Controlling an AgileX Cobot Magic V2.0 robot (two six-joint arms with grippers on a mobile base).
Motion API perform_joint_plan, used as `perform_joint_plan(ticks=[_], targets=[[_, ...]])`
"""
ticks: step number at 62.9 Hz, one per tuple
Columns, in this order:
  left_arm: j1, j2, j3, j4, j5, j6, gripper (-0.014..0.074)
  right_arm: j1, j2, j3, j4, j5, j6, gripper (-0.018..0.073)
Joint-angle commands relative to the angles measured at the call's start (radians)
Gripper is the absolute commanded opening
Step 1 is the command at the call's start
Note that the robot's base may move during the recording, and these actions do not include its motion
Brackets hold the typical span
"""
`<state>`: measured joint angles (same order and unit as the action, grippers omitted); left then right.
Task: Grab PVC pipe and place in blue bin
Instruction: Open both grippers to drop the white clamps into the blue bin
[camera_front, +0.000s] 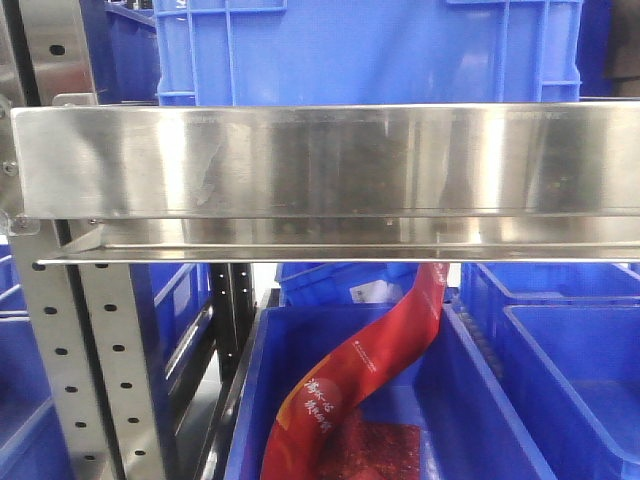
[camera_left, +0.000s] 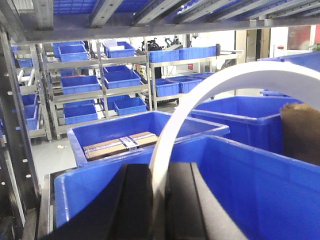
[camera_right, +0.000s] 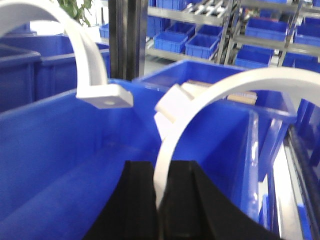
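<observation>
A packet (camera_front: 350, 390) lies in the lower bin (camera_front: 475, 400) beneath the shelf beam (camera_front: 320, 160).

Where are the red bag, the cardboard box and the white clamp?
Red bag (camera_front: 345, 382): front view, its printed middle.
Cardboard box (camera_left: 117, 145): left wrist view, its taped top.
White clamp (camera_left: 207, 86): left wrist view, its arch.

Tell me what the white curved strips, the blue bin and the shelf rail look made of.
Each white curved strip: likely plastic, matte, evenly opaque, smoothly bent.
Blue bin: moulded plastic, uniform colour with a slight sheen.
Shelf rail: probably brushed steel, with streaky reflections and smudges.
</observation>
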<state>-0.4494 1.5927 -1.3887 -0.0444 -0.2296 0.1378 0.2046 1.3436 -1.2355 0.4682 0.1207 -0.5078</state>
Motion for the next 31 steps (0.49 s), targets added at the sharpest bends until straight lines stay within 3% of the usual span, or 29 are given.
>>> perform_joint_plan(ticks=[1, 11, 20, 31], targets=[[-0.004, 0.005, -0.012, 0.002, -0.023, 0.000, -0.0111, 0.002, 0.013, -0.010, -0.005, -0.018, -0.008, -0.0169], [-0.004, 0.010, -0.012, 0.002, -0.023, 0.000, -0.0111, 0.002, 0.022, -0.010, -0.005, -0.023, -0.008, -0.0158], [-0.004, 0.010, -0.012, 0.002, -0.023, 0.000, -0.0106, 0.002, 0.022, -0.010, -0.005, -0.031, -0.008, -0.0044], [-0.006, 0.010, -0.012, 0.000, -0.023, 0.000, 0.0058, 0.002, 0.022, -0.010, -0.005, -0.031, -0.008, 0.0147]])
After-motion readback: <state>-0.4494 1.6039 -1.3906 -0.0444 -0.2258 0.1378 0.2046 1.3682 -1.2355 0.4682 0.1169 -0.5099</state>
